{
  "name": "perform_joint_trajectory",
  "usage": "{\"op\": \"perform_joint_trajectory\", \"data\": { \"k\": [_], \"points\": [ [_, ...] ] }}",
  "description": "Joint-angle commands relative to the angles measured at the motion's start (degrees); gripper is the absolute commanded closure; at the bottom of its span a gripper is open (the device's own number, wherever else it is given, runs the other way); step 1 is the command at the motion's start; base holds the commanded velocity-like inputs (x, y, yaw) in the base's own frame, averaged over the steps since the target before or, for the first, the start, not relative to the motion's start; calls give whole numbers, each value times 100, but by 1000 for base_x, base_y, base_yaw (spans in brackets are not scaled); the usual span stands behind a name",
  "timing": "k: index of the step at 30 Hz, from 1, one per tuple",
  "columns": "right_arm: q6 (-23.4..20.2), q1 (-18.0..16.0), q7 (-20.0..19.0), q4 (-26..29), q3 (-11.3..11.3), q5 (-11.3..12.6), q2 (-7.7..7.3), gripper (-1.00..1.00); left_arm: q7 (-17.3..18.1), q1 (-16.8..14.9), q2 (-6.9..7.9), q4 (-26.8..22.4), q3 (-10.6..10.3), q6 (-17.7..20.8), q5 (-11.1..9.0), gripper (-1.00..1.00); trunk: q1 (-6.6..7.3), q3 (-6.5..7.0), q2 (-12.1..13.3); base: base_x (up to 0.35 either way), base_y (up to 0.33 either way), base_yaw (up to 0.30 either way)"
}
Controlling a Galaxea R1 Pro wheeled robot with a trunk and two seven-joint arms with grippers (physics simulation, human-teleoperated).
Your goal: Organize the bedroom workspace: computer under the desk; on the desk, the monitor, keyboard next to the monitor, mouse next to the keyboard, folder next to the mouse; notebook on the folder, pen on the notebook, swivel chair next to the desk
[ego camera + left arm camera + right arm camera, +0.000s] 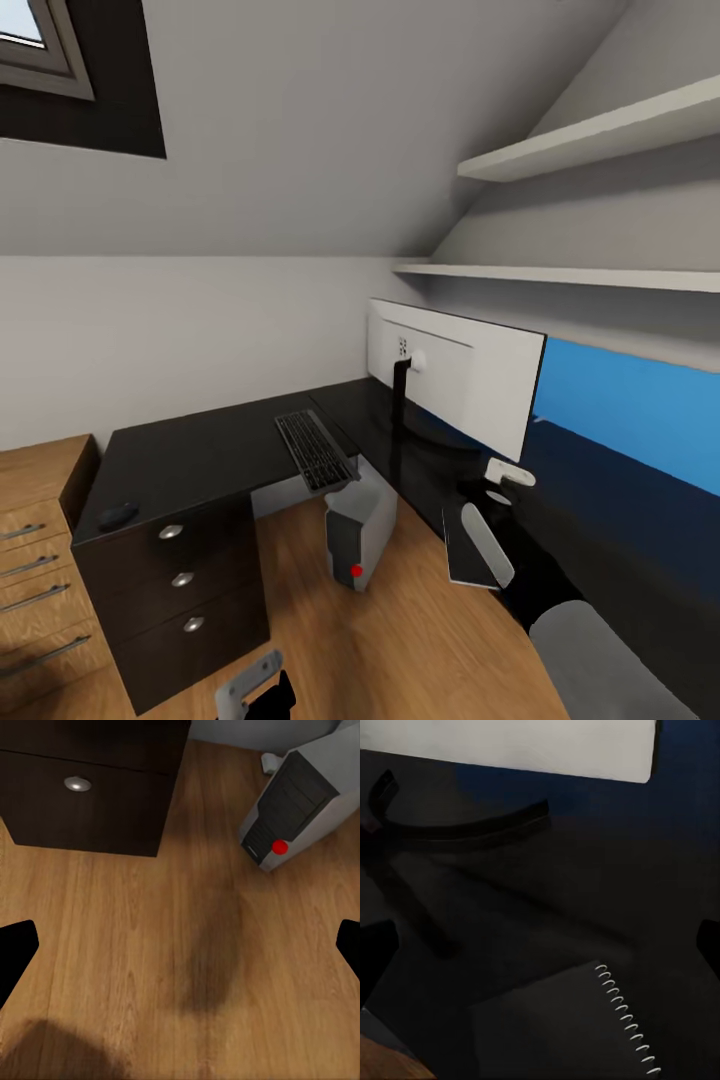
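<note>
The white-backed monitor point(455, 375) stands on the black L-shaped desk point(200, 455), and its curved stand point(457, 829) shows in the right wrist view. The keyboard point(313, 450) lies at the desk's inner corner, overhanging the edge. A dark mouse point(118, 515) rests on the desk's left end above the drawers. On the floor under the desk stands the grey computer tower point(358, 530) point(300, 795), upright. A black spiral notebook point(570, 1027) point(468, 548) lies on the desk by the monitor, just under my open right gripper point(540, 945). My left gripper point(180, 949) hangs open over bare floor.
The desk's black drawer unit point(180, 590) point(90, 787) stands left of the tower. A wooden dresser point(40, 560) adjoins it at far left. Two wall shelves point(600, 130) hang above the monitor under the sloped ceiling. A blue surface point(630, 410) lies behind the desk.
</note>
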State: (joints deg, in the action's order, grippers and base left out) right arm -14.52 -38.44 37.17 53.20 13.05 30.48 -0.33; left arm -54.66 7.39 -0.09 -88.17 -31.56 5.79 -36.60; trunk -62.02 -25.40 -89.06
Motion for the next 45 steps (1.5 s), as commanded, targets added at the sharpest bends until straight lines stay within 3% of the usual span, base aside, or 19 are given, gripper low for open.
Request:
{"op": "perform_joint_trajectory", "data": {
  "k": [1, 9, 13, 15, 21, 30, 45],
  "points": [
    [-97, 113, 44, 208, 48, 15, 45, -100, -29, -1, 0, -9, 1, 47, 3, -100, 22, 13, 38, 0, 0, 0],
    [-351, 602, 52, 1085, 164, -10, 283, -100, -44, -1, 0, -8, 1, 45, 15, -100, 198, 157, 359, 0, 0, 0],
    [-398, 805, 53, 1422, 287, -13, 312, -100, -50, -1, 0, -7, 1, 45, 19, -100, 286, 229, 520, 0, 0, 0],
    [-417, 947, 53, 1713, 460, -7, 322, -100, -52, -1, 0, -7, 1, 45, 16, -100, 330, 264, 600, 0, 0, 0],
    [-430, 1076, 52, 1965, 622, 13, 330, -100, -56, -1, 0, -7, 1, 45, 15, -100, 462, 372, 840, 0, 0, 0],
    [-441, 1127, 36, 2045, 816, 71, 514, -100, -31, 0, 5, -7, 3, 45, 12, -100, 462, 372, 840, 0, 0, -11],
    [-429, 1128, 28, 2037, 840, 72, 516, -100, -19, -1, 9, 19, 9, 39, 7, -100, 462, 372, 840, -28, 207, -195]
  ]
}}
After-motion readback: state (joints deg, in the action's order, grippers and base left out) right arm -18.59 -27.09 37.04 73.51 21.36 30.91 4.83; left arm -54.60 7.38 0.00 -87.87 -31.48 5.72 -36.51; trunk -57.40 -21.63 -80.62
